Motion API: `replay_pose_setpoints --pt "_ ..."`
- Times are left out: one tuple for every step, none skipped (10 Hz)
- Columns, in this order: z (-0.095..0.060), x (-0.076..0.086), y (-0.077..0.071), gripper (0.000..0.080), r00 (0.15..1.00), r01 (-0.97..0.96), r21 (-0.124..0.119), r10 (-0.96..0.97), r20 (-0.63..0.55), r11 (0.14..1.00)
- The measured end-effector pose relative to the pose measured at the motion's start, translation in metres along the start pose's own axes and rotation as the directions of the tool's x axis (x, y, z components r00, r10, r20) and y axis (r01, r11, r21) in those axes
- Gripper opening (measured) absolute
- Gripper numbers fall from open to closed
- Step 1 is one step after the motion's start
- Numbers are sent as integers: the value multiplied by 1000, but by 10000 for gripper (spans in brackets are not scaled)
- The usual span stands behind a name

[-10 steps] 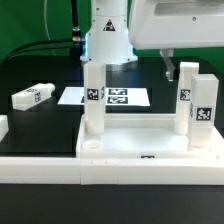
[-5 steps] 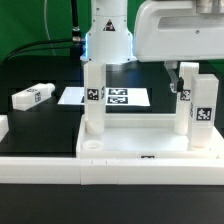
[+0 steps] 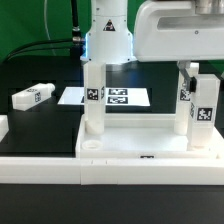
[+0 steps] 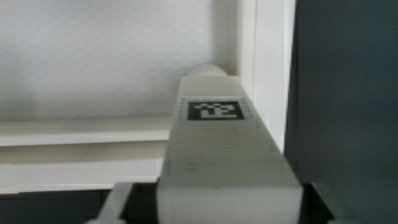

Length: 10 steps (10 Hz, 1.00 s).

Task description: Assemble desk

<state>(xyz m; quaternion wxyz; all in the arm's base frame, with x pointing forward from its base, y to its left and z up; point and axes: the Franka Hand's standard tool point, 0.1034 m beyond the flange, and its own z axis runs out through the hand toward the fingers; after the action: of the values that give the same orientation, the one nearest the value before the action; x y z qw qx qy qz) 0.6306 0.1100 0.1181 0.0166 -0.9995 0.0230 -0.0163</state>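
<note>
**Desk tabletop** (image 3: 135, 128): a white tray with a raised rim. It is lying flat on the black table (image 3: 40, 125), just behind the long front rail (image 3: 110, 172).

**Legs, upright:** three are standing on the tabletop.
- The left leg (image 3: 93, 100) is standing at the exterior view's left.
- The far right leg (image 3: 186, 95) and the near right leg (image 3: 205, 112) are standing at the exterior view's right, just beside each other in that view.
- Each is showing a marker tag.

**Loose leg** (image 3: 32, 97): it is lying on its side on the table, well apart from the tabletop, toward the exterior view's left.

**Gripper** (image 3: 186, 68): it is hanging directly over the near right leg.
- In the wrist view this leg (image 4: 222, 140) is filling the whole gap of the gripper (image 4: 222, 200).
- The fingers (image 4: 315, 203) are pressing against its opposite sides, so the hand is clamping the leg.
- The leg's foot is meeting the tabletop (image 4: 89, 60) beside the rim.

**Marker board** (image 3: 115, 97): it is lying flat behind the tabletop, in front of the robot base (image 3: 105, 40).
</note>
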Motion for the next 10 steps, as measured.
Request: replay_pose_setpoints --pt "0 0 1 287 995 -102 4 102 1 995" --pt "0 0 3 287 963 -270 17 270 7 963" --pt "1 1 4 287 927 -376 25 376 6 926" --pt "1 0 6 287 853 -521 37 521 9 853" --pt "1 -1 7 287 786 -617 47 618 9 785" --pt "2 -2 7 287 725 -688 56 689 9 724" --pt "1 -2 7 287 623 -781 71 782 25 620" --pt "2 -3 6 287 538 -842 67 842 33 536" --pt "2 -3 6 287 479 -877 66 877 39 476" --pt "2 -3 6 287 424 -905 66 904 48 421"
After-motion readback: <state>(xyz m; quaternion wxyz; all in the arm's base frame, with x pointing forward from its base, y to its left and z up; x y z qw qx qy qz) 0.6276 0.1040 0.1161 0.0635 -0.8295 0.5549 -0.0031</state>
